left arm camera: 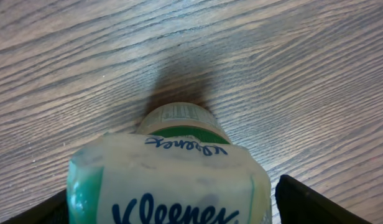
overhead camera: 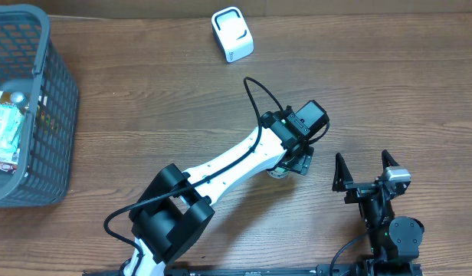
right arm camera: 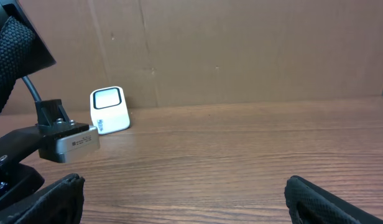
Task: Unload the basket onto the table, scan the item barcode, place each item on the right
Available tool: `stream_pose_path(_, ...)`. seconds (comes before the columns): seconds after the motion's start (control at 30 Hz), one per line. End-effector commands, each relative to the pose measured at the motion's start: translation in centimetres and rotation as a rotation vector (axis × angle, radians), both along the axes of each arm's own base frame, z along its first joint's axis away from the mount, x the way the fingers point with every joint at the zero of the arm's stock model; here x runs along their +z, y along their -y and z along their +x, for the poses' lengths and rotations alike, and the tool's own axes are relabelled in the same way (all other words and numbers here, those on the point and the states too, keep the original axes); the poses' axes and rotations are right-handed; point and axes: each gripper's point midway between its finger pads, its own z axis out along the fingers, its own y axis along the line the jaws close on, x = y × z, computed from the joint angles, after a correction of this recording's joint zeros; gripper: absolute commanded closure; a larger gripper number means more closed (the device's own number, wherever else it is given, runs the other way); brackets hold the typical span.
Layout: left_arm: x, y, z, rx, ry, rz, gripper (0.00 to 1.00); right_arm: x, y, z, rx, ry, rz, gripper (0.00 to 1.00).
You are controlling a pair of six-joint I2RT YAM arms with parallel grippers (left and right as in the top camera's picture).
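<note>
The item is a soft pale Kleenex pack (left arm camera: 173, 180) with green edges, lying on top of a round can on the wooden table. My left gripper (left arm camera: 179, 205) straddles it. The right finger (left arm camera: 309, 202) stands a little off the pack's side, and the left finger (left arm camera: 48, 211) is close against it. From overhead the left gripper (overhead camera: 293, 157) covers most of the pack (overhead camera: 276, 173). The white barcode scanner (overhead camera: 232, 34) stands at the table's far edge, also in the right wrist view (right arm camera: 109, 110). My right gripper (overhead camera: 366, 165) is open and empty near the front right.
A grey plastic basket (overhead camera: 48, 100) with several packaged goods stands at the left edge. The left arm's wrist (right arm camera: 67, 140) shows in the right wrist view, just left of the right gripper (right arm camera: 185, 199). A cardboard wall backs the table.
</note>
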Motion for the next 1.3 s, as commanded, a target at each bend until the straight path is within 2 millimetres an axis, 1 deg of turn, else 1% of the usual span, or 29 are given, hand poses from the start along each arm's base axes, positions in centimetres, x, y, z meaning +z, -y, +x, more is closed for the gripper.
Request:
stream_pose_path(0.0,0.4,1.0,-0.4,-0.031,-0.036,-0.05,0.15,-0.3,0.1,0.0,-0.006,0.001,-0.007,0.0)
stream_pose_path(0.1,0.4,1.0,-0.4,-0.031,-0.036,-0.049,0.0,-0.3,0.1,0.0,-0.005,0.001,-0.007,0.0)
stream_pose_path(0.33,0.3,0.8,-0.5,-0.029,-0.038,-0.041,0.0,-0.3,0.1,0.0,-0.005,0.001,-0.007,0.0)
stream_pose_path(0.53,0.3,1.1,-0.9,-0.042,-0.038,-0.04,0.08,-0.3,0.1,0.0,-0.005,0.001,-0.007,0.0)
stream_pose_path(0.6,0.3,1.2,-1.0,-0.045,-0.038,-0.04,0.07,-0.3,0.1,0.0,-0.005,0.001,-0.007,0.0)
stream_pose_path(0.7,0.3,1.2,-1.1,-0.058,-0.037,-0.037,0.0,-0.3,0.1,0.0,-0.005,0.001,-0.007,0.0)
stream_pose_path(0.87,0.3,1.1,-1.1,-0.134,-0.023,-0.021,0.0,-0.3,0.1,0.0,-0.005,0.001,-0.007,0.0)
stream_pose_path(0.97,0.4,0.5,-0.2,-0.161,0.021,0.017,0.0,-0.3,0.1,0.0,-0.005,0.001,-0.007,0.0)
stream_pose_path(1.03,0.8,0.2,0.3,-0.155,0.038,0.027,0.0,-0.3,0.1,0.0,-0.006,0.001,-0.007,0.0)
stream_pose_path(1.1,1.6,0.0,0.7,-0.146,0.037,0.028,0.0,-0.3,0.1,0.0,-0.005,0.001,-0.007,0.0)
stream_pose_path(1.2,2.6,0.0,0.9,-0.143,0.037,0.027,0.0,-0.3,0.1,0.0,-0.005,0.001,-0.007,0.0)
stream_pose_path(1.27,2.8,0.1,0.8,-0.144,0.033,0.022,0.01,-0.3,0.1,0.0,-0.005,0.001,-0.007,0.0)
